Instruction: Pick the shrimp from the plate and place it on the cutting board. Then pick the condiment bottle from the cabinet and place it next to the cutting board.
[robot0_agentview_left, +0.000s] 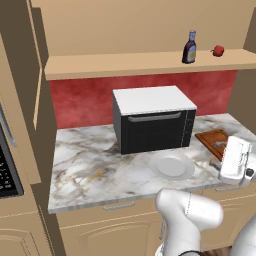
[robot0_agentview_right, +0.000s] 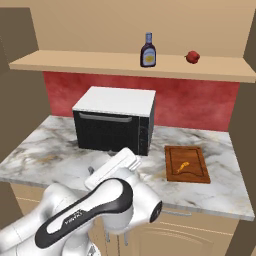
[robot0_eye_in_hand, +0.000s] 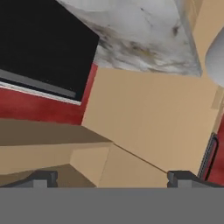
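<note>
Shrimp (robot0_agentview_right: 183, 166) lies on the board (robot0_agentview_right: 194, 176) at the worktop's right end, so I go for the bottle (robot0_agentview_right: 147, 50) on the cabinet (robot0_agentview_right: 100, 64) shelf; gripper (robot0_eye_in_hand: 112, 179) wide, empty.

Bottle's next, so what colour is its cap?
Pale blue-white cap, best in the right base view.

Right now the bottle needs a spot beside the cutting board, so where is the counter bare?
Bare marble runs right of the cutting board to the counter's end, and in front of it to the counter's edge. More lies left of the oven. It is tighter between board and oven, near the plate. The shrimp lies on the board.
</note>
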